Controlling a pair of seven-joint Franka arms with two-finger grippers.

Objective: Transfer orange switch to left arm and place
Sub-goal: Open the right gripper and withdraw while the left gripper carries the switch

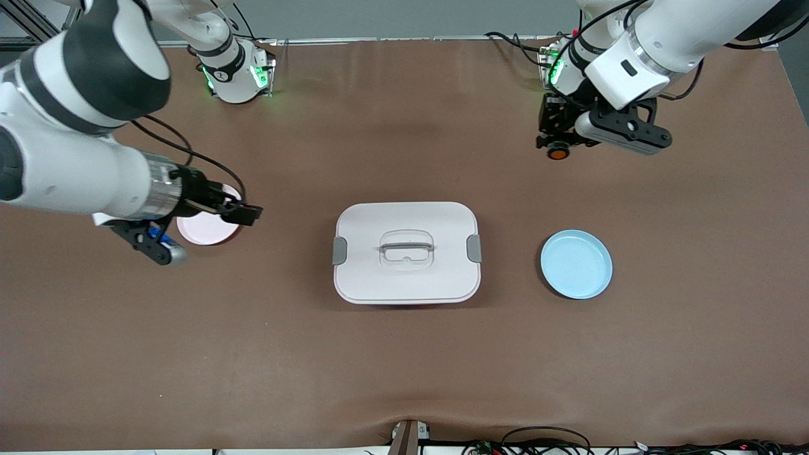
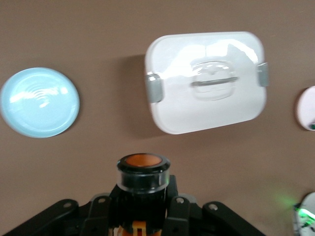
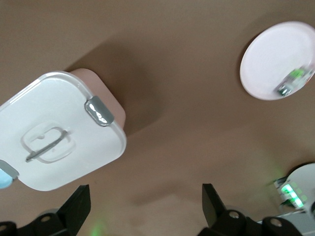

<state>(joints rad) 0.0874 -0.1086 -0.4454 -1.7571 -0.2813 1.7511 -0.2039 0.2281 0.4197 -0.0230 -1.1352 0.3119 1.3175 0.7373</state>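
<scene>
The switch (image 2: 143, 187) is in the left gripper (image 1: 559, 146), up in the air over the bare table at the left arm's end, close to that arm's base. The fingers (image 2: 178, 214) are clenched on its black body, and the orange face points away from the wrist, toward the box (image 1: 406, 251) and the blue plate (image 1: 576, 263), so its long axis runs along the gripper's own line. The right gripper (image 1: 215, 218) hangs over the pink plate (image 1: 205, 227) at the right arm's end, released, with its fingers (image 3: 211, 196) wide apart and nothing between them. A small green and clear part (image 3: 294, 81) lies on that plate. The two grippers are well apart, and the box stands on the table between them, in the middle. I judge that the handover is already done, so the left arm now needs to place the switch
</scene>
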